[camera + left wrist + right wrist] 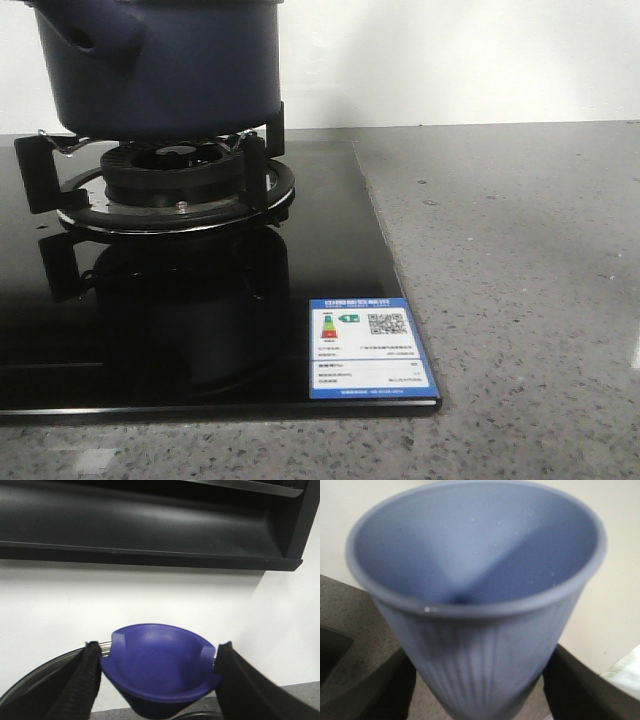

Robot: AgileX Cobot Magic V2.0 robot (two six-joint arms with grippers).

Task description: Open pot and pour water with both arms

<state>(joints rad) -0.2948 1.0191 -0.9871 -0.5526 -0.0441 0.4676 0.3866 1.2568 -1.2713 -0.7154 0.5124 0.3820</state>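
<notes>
The dark navy pot (160,70) sits on the gas burner (180,185) at the back left of the front view; its top is cut off by the frame. Neither gripper shows in that view. In the left wrist view my left gripper (157,649) is shut on the blue knob (160,667) of a lid, whose glass and metal rim (35,682) shows behind the left finger. In the right wrist view my right gripper (480,680) is shut on a light blue ribbed cup (480,650), held with its mouth toward the camera. Only a few droplets show inside.
A black glass hob (200,330) with a blue energy label (368,348) covers the left of the grey stone counter (520,300). A dark range hood (150,525) hangs on the white wall above the lid. The hob's edge (332,650) lies beside the cup.
</notes>
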